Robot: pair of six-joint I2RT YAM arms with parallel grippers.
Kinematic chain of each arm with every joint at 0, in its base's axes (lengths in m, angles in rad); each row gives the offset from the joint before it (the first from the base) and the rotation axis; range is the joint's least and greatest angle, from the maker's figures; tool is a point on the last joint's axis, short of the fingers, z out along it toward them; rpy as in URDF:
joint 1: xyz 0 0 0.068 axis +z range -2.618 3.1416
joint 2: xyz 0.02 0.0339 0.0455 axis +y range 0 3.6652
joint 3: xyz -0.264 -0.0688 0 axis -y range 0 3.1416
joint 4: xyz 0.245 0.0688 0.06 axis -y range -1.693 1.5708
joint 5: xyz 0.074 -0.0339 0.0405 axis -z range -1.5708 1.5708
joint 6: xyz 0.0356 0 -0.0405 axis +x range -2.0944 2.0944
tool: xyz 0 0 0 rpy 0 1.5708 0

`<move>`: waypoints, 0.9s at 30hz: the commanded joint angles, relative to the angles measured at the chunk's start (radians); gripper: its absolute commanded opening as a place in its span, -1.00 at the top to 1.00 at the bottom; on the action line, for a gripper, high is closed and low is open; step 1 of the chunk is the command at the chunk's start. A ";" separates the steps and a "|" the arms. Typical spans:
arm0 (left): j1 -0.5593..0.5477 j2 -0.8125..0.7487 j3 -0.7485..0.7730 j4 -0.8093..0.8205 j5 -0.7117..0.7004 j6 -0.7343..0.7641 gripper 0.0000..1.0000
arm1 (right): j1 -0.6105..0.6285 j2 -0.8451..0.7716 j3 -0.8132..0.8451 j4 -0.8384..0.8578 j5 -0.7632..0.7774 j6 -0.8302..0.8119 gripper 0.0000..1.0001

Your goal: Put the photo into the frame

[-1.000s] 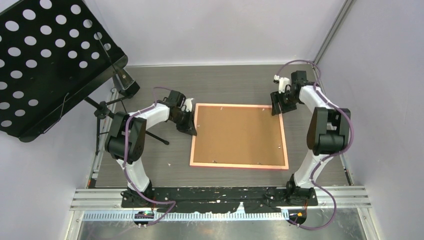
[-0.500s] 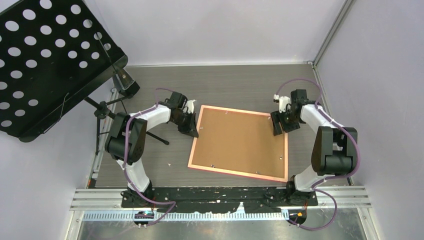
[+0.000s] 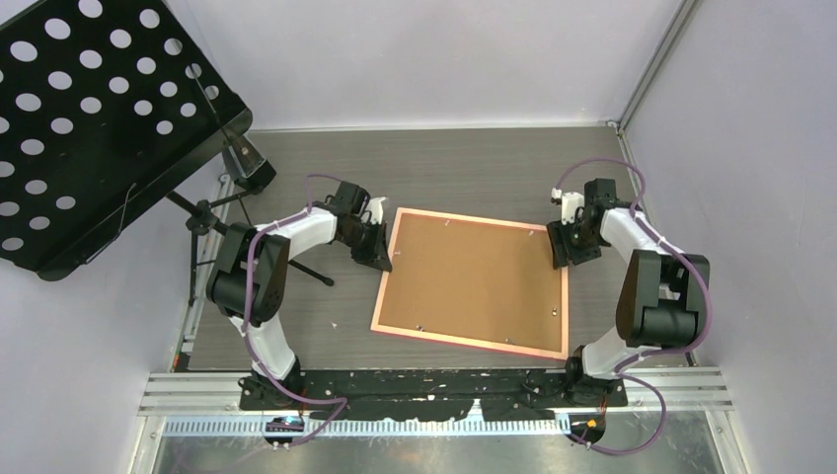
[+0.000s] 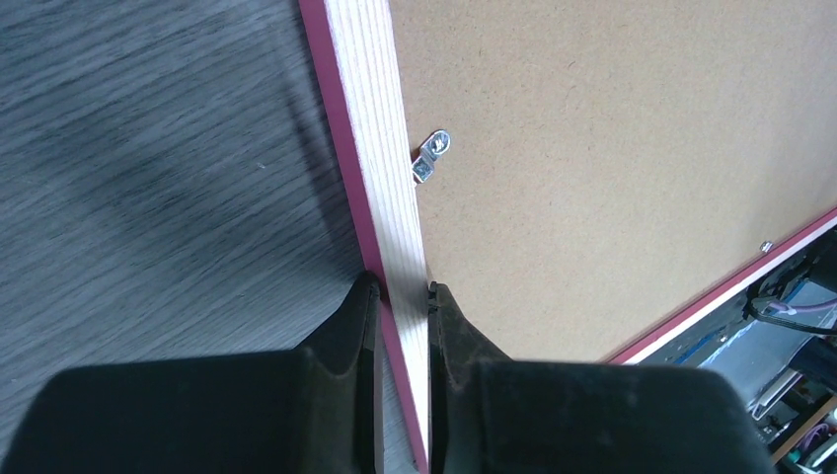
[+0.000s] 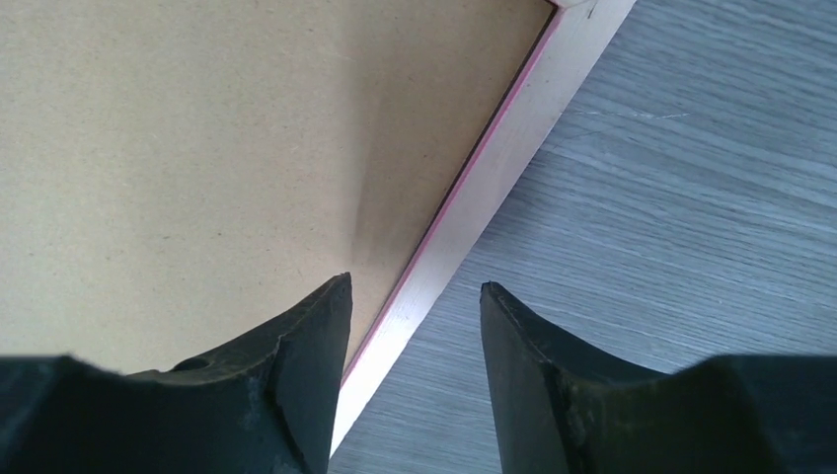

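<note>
The frame [image 3: 464, 342] lies back-up on the table, turned a little clockwise, its brown board [image 3: 474, 281] on top. My left gripper [image 3: 380, 259] is shut on the frame's left rail [image 4: 380, 148], one finger on each side, just short of a small metal clip [image 4: 431, 156]. My right gripper [image 3: 563, 247] is open and straddles the right rail [image 5: 494, 168] near its far corner; one fingertip is over the board, the other over the table [image 5: 413, 283]. The photo is out of view.
A black perforated music stand [image 3: 89, 118] fills the far left, with its tripod legs [image 3: 296, 262] reaching behind my left arm. Walls close in on the back and right. A metal rail [image 3: 434, 390] runs along the near edge.
The frame has swung from square to slightly clockwise. My right gripper moved nearer along the right rail, then shifted slightly outward. My left gripper has kept its hold.
</note>
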 commanded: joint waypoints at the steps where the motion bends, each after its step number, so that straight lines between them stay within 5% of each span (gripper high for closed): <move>1: -0.009 -0.027 -0.019 -0.024 0.007 0.039 0.78 | -0.016 0.051 0.014 0.023 -0.005 -0.011 -0.03; 8: -0.008 -0.030 -0.016 -0.030 -0.004 0.039 0.48 | -0.019 0.134 0.080 0.016 -0.071 -0.011 0.63; 12: -0.008 -0.034 -0.012 -0.035 -0.018 0.043 0.14 | -0.018 0.177 0.140 0.015 -0.120 -0.025 0.86; 27: 0.092 -0.147 -0.036 -0.033 -0.145 0.071 -0.58 | 0.125 0.365 0.388 0.002 -0.183 -0.133 0.89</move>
